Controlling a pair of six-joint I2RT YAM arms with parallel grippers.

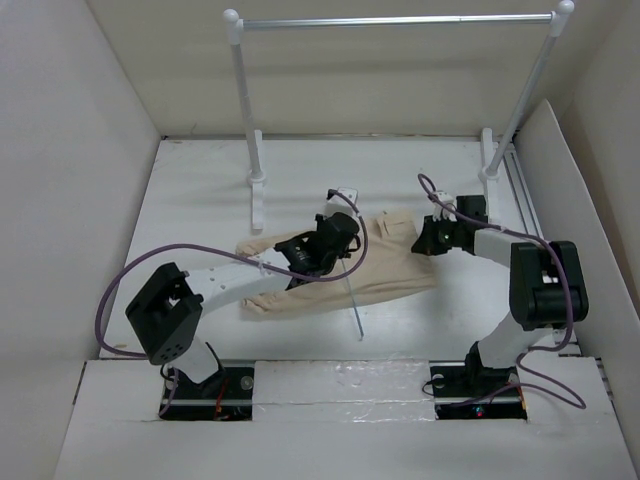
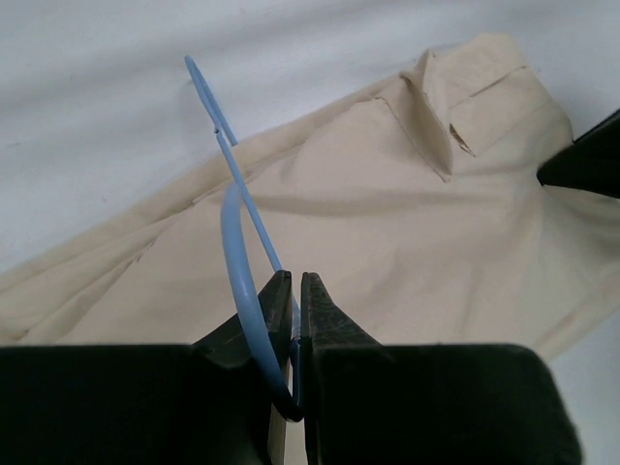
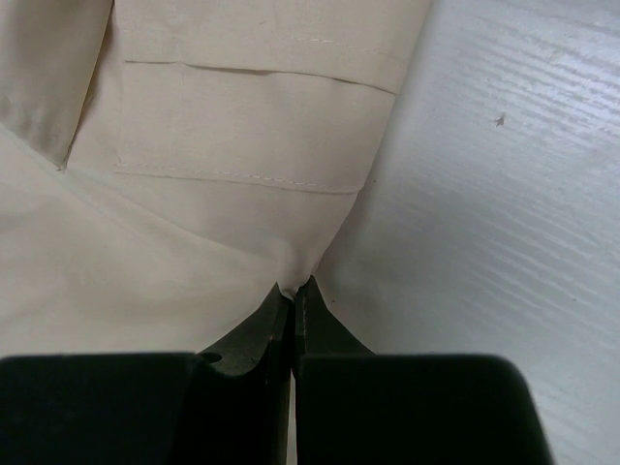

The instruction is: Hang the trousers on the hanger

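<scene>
Beige trousers (image 1: pixel 385 265) lie flat on the white table (image 1: pixel 200 190) between your arms. Your left gripper (image 2: pixel 295 283) is clamped on the pale blue hanger (image 2: pixel 225 232), held over the cloth. Your right gripper (image 3: pixel 294 291) pinches the trousers' edge beside a pocket flap. You look to be at the threading step. Next, lift that edge and feed it through the hanger.

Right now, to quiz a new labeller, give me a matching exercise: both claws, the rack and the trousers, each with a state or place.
1 left claw
2 right claw
3 rack
4 trousers

A lying on the table
B shut on the hanger
C standing at the far end
D pinching the trousers' edge

Pairs: 1-B, 2-D, 3-C, 4-A
</scene>
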